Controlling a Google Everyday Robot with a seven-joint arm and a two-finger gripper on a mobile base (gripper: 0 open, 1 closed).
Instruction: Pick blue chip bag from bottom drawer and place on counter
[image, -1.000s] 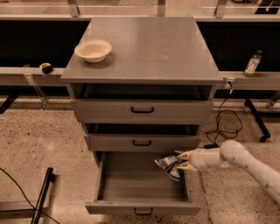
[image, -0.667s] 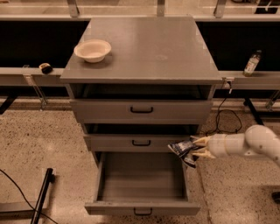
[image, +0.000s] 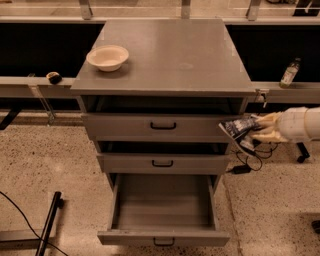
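My gripper (image: 256, 131) comes in from the right edge on a white arm and is shut on the blue chip bag (image: 238, 131). It holds the crinkled dark-blue bag in the air at the cabinet's right side, level with the top drawer's front. The bottom drawer (image: 163, 236) is pulled out and I see nothing inside it. The counter (image: 172, 55) is the flat grey top, above and to the left of the bag.
A cream bowl (image: 107, 57) sits on the counter's left part. The top drawer (image: 162, 126) and middle drawer (image: 162, 163) stand slightly open. A bottle (image: 289, 73) stands on a ledge at the right. Cables lie on the floor by the cabinet's right side.
The gripper has lifted the bag out of the bottom drawer, up and to the right, to the height of the top drawer.
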